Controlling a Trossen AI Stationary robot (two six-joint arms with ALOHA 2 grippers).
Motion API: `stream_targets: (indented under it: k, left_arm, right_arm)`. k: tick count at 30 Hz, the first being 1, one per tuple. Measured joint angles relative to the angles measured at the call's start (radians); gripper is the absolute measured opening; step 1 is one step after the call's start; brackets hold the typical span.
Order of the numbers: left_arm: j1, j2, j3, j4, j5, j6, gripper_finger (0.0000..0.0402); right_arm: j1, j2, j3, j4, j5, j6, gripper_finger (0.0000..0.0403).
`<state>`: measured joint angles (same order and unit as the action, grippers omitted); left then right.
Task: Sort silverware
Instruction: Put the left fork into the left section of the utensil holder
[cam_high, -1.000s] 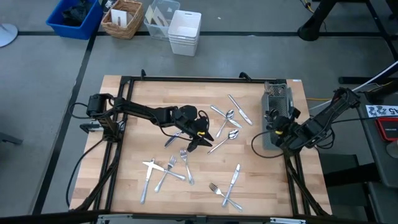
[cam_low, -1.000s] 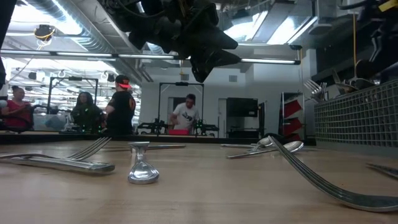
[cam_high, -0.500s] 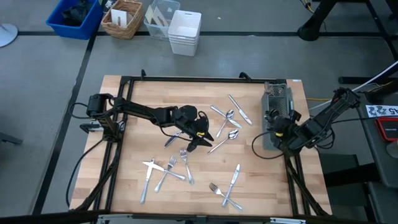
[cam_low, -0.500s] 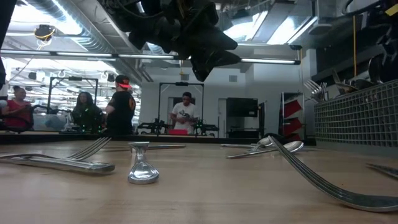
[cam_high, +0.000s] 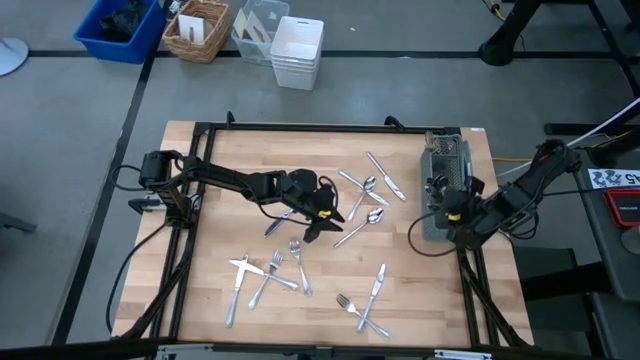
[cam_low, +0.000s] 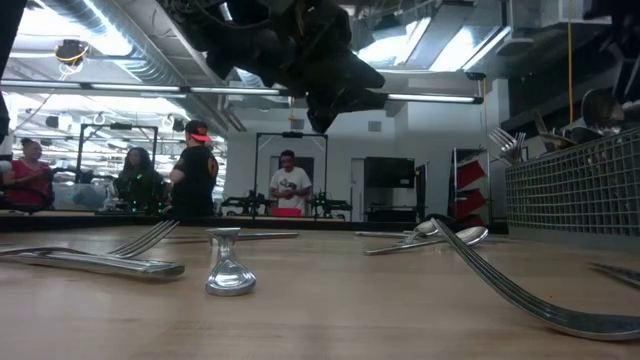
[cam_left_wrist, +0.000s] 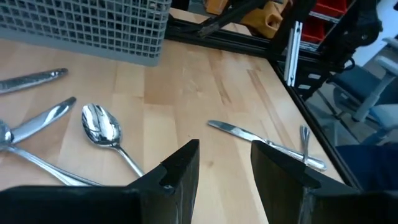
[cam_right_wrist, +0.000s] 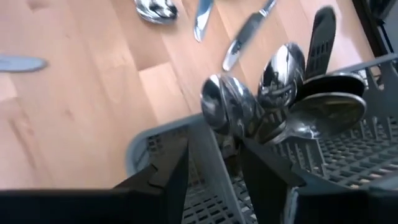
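Note:
Silver forks, spoons and knives lie scattered on the wooden table: two spoons (cam_high: 368, 200), forks (cam_high: 297, 262) and a crossed knife and fork (cam_high: 368, 298). My left gripper (cam_high: 325, 222) hovers open above the table's middle; a spoon (cam_left_wrist: 102, 124) and a knife (cam_left_wrist: 267, 144) lie ahead of it. My right gripper (cam_right_wrist: 211, 171) is open over the near end of the grey mesh caddy (cam_high: 446, 172), its fingers on either side of a caddy wall (cam_right_wrist: 208, 155). Several spoons (cam_right_wrist: 249, 99) stand in the caddy, bowls up.
A black frame (cam_high: 300, 128) runs round the table. Bins and a basket (cam_high: 200, 30) stand on the floor beyond the far edge. People (cam_low: 195, 170) stand in the room behind. Bare wood lies at the far left of the table (cam_high: 240, 150).
The right arm has shifted slightly over the caddy, and in the low view a spoon bowl now shows above the caddy's rim. The left arm has kept still. A person in the room behind has moved.

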<state>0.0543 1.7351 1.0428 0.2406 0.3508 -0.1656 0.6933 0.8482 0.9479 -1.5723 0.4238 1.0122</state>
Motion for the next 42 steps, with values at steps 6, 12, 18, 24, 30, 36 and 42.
stream_targets:
  k: [6,12,18,24,30,36,42]
  left_arm:
    - [0.024,-0.055,0.000,-0.179,-0.001,0.003,0.0136]
    - [0.040,-0.149,0.000,-0.541,-0.037,0.007,0.0136]
    - [0.026,-0.181,0.000,-0.920,-0.168,-0.129,0.0136]
    - [-0.047,-0.177,-0.004,-1.095,-0.196,-0.326,0.0136]
    - [-0.161,-0.175,-0.035,-1.071,-0.199,-0.437,0.0136]
    - [-0.226,-0.175,-0.096,-0.923,-0.275,-0.362,0.0136]
    - [-0.241,-0.175,-0.156,-0.817,-0.285,-0.317,0.0136]
  right_arm:
    - [0.000,0.000,0.055,0.000,-0.063,0.000,0.0147]
    - [0.000,0.000,0.069,0.013,-0.077,0.000,0.0147]
    - [0.000,0.000,0.069,0.094,-0.032,0.000,0.0147]
    - [0.000,0.006,0.069,0.206,0.056,-0.026,0.0147]
    - [0.000,0.026,0.069,0.286,0.065,-0.167,0.0147]
    - [0.000,0.049,0.069,0.322,0.064,-0.234,0.0147]
    - [0.000,0.073,0.069,0.354,0.053,-0.235,0.0147]
